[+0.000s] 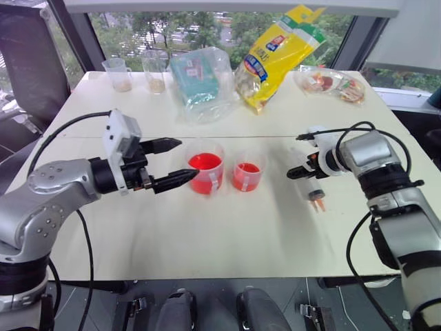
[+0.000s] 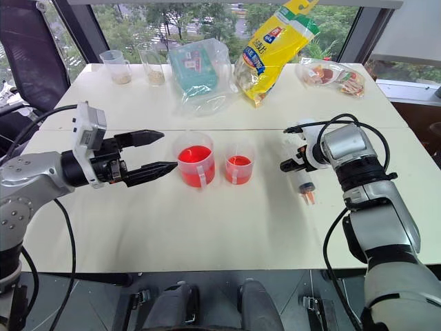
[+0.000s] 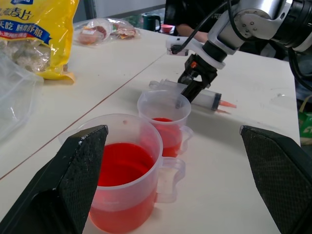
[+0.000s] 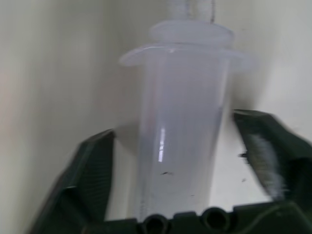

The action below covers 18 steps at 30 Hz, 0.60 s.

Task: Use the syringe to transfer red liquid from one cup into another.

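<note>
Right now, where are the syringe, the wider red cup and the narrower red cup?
syringe (image 3: 204, 99), left wrist view, on its clear barrel.
wider red cup (image 1: 205, 174), left eye view, on its red-filled side.
narrower red cup (image 1: 247, 177), left eye view, on its red-filled side.

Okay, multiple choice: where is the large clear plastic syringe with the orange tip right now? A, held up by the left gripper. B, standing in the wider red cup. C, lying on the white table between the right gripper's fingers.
C: the large clear plastic syringe lies flat on the white table, with the right gripper straddling its barrel.
</note>
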{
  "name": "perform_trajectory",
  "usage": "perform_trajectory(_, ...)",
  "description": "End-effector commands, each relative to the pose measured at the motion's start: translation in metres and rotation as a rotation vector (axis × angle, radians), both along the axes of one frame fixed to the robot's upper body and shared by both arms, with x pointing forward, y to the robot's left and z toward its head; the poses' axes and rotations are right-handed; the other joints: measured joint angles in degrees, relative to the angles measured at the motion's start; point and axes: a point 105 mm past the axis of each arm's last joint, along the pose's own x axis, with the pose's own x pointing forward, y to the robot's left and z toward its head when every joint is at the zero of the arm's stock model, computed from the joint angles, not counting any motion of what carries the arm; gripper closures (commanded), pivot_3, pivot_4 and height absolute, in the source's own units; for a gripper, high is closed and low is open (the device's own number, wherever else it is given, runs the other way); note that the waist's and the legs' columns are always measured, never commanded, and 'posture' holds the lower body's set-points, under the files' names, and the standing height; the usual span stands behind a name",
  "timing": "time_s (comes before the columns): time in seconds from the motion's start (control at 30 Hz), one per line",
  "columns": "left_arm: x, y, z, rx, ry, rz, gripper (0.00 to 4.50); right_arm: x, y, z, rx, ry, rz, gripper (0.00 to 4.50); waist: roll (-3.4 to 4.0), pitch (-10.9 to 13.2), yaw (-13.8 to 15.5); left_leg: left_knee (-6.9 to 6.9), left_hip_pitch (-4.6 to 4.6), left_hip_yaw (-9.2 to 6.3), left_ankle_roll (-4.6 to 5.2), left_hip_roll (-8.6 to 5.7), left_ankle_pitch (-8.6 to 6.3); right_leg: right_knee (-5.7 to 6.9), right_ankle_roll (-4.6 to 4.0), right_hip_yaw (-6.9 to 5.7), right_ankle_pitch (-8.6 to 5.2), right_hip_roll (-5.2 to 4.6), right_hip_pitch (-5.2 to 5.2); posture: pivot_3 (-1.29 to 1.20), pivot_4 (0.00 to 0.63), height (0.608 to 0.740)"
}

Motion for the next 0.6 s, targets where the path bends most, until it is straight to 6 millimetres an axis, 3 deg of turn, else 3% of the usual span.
perform_trajectory(0.03, -0.004, -0.002, 0.011, -0.003, -0.065, -0.007, 0.00, 0.001, 0.013, 0.002, 0.022, 0.003, 0.034, 2.42, 0.00, 0.00, -0.06, 0.00, 0.00, 0.00, 0.00, 0.01, 0.00, 0.00, 0.00, 0.00, 0.00, 0.01, 0.00, 0.00, 0.150, 0.740)
perform_trajectory(0.1, -0.004, -0.002, 0.011, -0.003, -0.067, -0.006, 0.00, 0.000, 0.014, 0.003, 0.023, 0.002, 0.038, 3.13, 0.00, 0.00, -0.07, -0.01, 0.01, 0.00, 0.00, 0.02, 0.00, 0.00, 0.00, 0.00, 0.00, 0.02, 0.00, 0.00, 0.150, 0.740)
perform_trajectory(0.23, -0.001, 0.001, 0.013, 0.000, -0.073, 0.001, 0.00, 0.005, 0.014, 0.024, 0.041, -0.063, 0.008, 3.13, 0.00, 0.00, -0.04, -0.01, 0.01, 0.00, 0.00, 0.01, 0.00, 0.01, 0.00, 0.00, 0.00, 0.01, -0.01, 0.00, 0.150, 0.740)
perform_trajectory(0.3, 0.001, 0.004, 0.017, -0.001, -0.081, 0.006, 0.00, 0.011, 0.017, 0.051, 0.076, -0.162, 0.007, 3.13, 0.03, 0.01, 0.03, -0.02, 0.00, 0.00, 0.00, 0.01, 0.00, 0.02, 0.00, 0.00, 0.00, 0.01, -0.02, 0.00, 0.150, 0.740)
perform_trajectory(0.4, 0.005, 0.008, 0.024, -0.003, -0.094, 0.011, 0.00, 0.017, 0.039, 0.116, 0.206, -0.478, 0.106, 3.13, 0.06, 0.03, 0.04, -0.01, -0.08, 0.00, 0.00, -0.01, 0.00, 0.04, 0.00, 0.00, 0.00, 0.00, -0.11, 0.00, 0.150, 0.740)
perform_trajectory(0.5, 0.009, 0.010, 0.032, -0.003, -0.110, 0.006, 0.00, 0.004, 0.069, 0.170, 0.389, -0.742, 0.229, 3.13, 0.05, 0.03, 0.00, -0.06, -0.08, 0.01, 0.00, 0.01, 0.00, 0.04, 0.00, 0.00, 0.00, 0.04, -0.15, 0.00, 0.150, 0.740)
perform_trajectory(0.6, 0.014, 0.013, 0.042, -0.007, -0.131, -0.001, 0.00, -0.016, 0.103, 0.195, 0.545, -0.887, 0.360, 3.13, 0.05, 0.03, 0.07, -0.10, -0.08, -0.03, 0.00, 0.03, 0.00, 0.03, 0.00, -0.03, 0.00, 0.05, -0.14, 0.00, 0.150, 0.740)
